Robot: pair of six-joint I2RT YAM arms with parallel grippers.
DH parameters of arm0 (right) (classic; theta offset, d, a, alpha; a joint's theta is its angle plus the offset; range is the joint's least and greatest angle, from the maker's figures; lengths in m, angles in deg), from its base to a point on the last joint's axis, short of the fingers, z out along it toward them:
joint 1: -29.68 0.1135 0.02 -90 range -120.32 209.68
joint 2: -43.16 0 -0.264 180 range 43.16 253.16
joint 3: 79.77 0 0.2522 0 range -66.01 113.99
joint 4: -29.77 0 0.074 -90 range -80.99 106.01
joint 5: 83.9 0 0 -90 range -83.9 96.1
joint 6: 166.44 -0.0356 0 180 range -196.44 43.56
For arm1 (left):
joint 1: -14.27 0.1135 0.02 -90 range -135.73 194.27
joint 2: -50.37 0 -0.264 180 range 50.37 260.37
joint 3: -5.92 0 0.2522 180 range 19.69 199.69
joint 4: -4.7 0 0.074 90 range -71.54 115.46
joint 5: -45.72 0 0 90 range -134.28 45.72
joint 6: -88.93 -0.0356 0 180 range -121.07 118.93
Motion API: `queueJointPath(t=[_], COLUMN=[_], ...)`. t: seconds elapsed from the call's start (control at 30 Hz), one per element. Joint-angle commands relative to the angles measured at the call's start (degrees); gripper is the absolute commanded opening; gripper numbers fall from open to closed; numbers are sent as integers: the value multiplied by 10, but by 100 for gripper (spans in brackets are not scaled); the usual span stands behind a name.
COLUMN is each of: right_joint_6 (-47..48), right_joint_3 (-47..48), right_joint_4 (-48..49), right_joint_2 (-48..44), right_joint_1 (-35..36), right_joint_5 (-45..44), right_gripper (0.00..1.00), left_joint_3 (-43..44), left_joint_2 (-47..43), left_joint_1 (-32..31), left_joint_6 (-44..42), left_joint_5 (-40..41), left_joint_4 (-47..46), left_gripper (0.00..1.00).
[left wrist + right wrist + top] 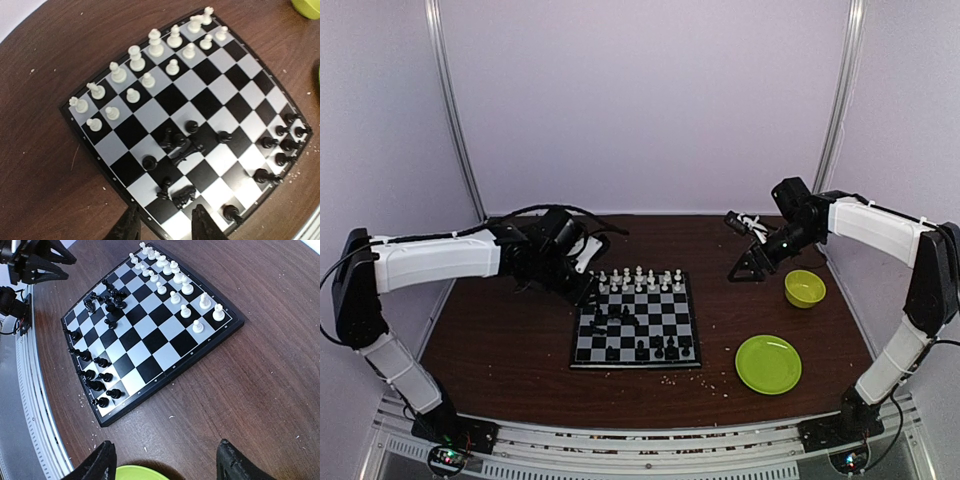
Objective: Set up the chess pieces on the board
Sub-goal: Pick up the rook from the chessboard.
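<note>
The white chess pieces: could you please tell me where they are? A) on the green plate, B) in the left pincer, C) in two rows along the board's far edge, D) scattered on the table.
C: the white chess pieces stand in two rows along the far edge of the board.

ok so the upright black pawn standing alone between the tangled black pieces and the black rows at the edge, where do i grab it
Take the black pawn by its head and neck, coming straight down from above. It stands upright with open space on each side, so there is likely room to close on it there. A sideways approach risks knocking the jumbled black pieces nearby.
</note>
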Motion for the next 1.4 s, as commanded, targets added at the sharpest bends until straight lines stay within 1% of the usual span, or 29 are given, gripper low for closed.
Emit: queueJointPath(t=[0.0, 0.13, 0.33, 0.53, 0.73, 1.0, 1.1, 1.17, 1.37], right_joint_6=[7, 9, 15, 28, 29, 29, 30, 30, 32], right_joint_3=[17, 18, 20, 36, 38, 39, 39, 40, 41], right_joint_4=[-6, -8, -14, -44, -47, -49, -50, -51, -53], right_joint_2=[4, 6, 12, 31, 33, 34, 35, 34, 34], right_joint_1=[0, 0, -1, -1, 0, 0, 0, -1, 0], right_joint_5=[-3, -4, -3, 4, 6, 6, 7, 8, 12], right_gripper=[68, 68, 68, 65, 64, 64, 63, 64, 63], left_joint_3=[27, 30, 38, 36, 46, 55, 53, 43, -32], left_joint_2=[62, 95, 128, 147, 169, 177, 162, 134, -6], left_joint_1=[12, 28, 37, 39, 48, 50, 50, 50, 39], left_joint_6=[12, 28, 23, 25, 21, 15, 14, 13, -19], left_joint_5=[15, 8, -9, -5, -10, -27, -27, -22, -61], left_joint_4=[-20, -41, -49, -63, -73, -72, -62, -50, -24], left_gripper=[36, 36, 37, 34, 25, 9, 3, 2, 1])
